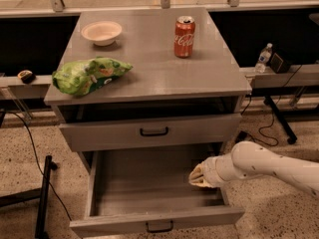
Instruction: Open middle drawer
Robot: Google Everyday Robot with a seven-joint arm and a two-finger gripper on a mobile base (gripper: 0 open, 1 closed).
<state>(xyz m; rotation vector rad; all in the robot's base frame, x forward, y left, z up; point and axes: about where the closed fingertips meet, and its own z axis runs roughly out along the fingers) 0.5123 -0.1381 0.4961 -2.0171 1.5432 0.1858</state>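
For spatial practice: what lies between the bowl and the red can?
Only bare cabinet top between bowl and red can, camera view; the hand is at the right of the open middle drawer.
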